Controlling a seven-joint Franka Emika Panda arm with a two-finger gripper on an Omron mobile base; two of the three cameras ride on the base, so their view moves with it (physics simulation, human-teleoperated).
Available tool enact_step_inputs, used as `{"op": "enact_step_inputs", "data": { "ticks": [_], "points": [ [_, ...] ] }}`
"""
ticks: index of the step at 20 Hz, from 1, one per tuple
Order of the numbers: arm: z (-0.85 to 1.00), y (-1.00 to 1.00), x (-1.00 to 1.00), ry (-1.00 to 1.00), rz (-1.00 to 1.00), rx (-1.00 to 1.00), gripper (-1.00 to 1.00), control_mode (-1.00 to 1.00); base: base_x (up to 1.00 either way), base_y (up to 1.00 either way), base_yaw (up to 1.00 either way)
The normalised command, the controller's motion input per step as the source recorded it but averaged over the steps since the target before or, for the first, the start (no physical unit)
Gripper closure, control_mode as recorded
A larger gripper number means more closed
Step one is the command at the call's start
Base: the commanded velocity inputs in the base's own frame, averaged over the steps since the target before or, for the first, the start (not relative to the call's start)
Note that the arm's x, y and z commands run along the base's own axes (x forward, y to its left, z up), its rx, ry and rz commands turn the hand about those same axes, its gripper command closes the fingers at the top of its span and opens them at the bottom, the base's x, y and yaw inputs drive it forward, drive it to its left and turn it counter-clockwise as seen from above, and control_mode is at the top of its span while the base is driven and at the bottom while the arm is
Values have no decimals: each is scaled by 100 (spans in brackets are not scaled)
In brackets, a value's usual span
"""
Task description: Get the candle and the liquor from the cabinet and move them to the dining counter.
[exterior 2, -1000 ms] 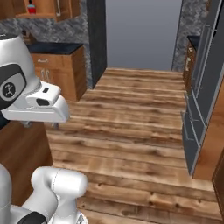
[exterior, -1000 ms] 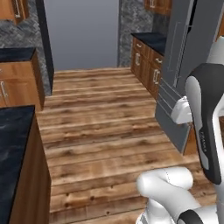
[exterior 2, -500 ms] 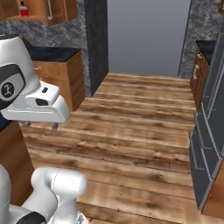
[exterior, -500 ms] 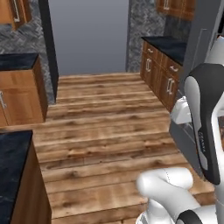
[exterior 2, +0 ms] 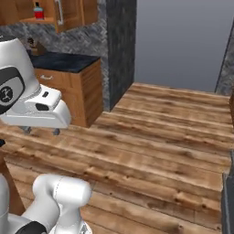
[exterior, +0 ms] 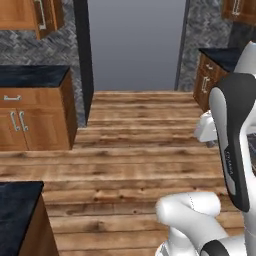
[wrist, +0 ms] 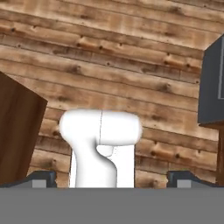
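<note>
The liquor [exterior 2: 39, 11], a small red bottle, stands on a shelf inside the open upper cabinet [exterior 2: 73, 13] at the far top left of the right base view. The candle is out of view. My gripper [exterior 2: 42, 131] hangs open and empty over the wooden floor, low and well short of the cabinet; in the hand view its fingertips [wrist: 41, 177] stand wide apart with floor planks beyond them. A corner of the dining counter [exterior: 15, 207], a black slab on a wooden base, shows at the lower left of the left base view.
Below the cabinet runs a narrow black counter [exterior 2: 64, 61] on wooden drawer units, with a brown knife block [exterior 2: 34, 45] on it. A dark pillar [exterior 2: 119, 45] and a grey doorway lie ahead. A dark grey appliance [wrist: 213, 83] stands to one side of the hand.
The whole picture has slid right as the base turned left; the left-hand counter and the open cabinet with the bottle are still in view. The arm keeps its pose, gripper still open.
</note>
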Motion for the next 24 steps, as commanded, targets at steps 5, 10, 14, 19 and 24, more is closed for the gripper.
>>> {"op": "enact_step_inputs", "data": {
  "ticks": [5,10,14,19,24],
  "points": [
    [0,0,0,0,0,0,-100,100,100,-11,59],
    [0,0,0,0,0,0,-100,100,100,-15,67],
    [0,0,0,0,0,0,-100,100,100,-25,76],
    [0,0,0,0,0,0,-100,100,99,-28,78],
    [0,0,0,0,0,0,-100,100,100,-27,76]
  ]
}}
